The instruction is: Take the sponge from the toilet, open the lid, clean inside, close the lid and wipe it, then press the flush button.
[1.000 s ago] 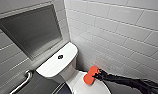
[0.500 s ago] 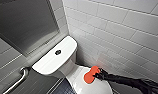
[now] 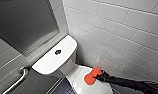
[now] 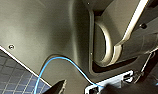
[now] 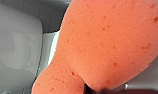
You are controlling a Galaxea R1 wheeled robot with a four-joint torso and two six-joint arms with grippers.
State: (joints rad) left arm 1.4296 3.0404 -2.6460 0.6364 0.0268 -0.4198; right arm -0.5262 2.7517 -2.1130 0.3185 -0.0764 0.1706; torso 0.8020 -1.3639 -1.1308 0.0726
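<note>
Orange-red sponge (image 5: 105, 42) near white toilet (image 5: 17, 45)

You have a wall of white brick-laid tiles (image 3: 125, 30) along the right of the head view, with pale grout lines between the courses. It meets a wall of grey tiles (image 3: 2, 50) at the corner. Set into that grey wall is a large dull metal panel (image 3: 22, 22) — flat, with a thin lighter edge. Below the panel, a curved steel grab bar (image 3: 18, 80) stands off the wall. Low in that view you see a patch of dark floor (image 3: 60, 89) — small bluish tiles in a grid, which the left wrist view also catches.
</note>
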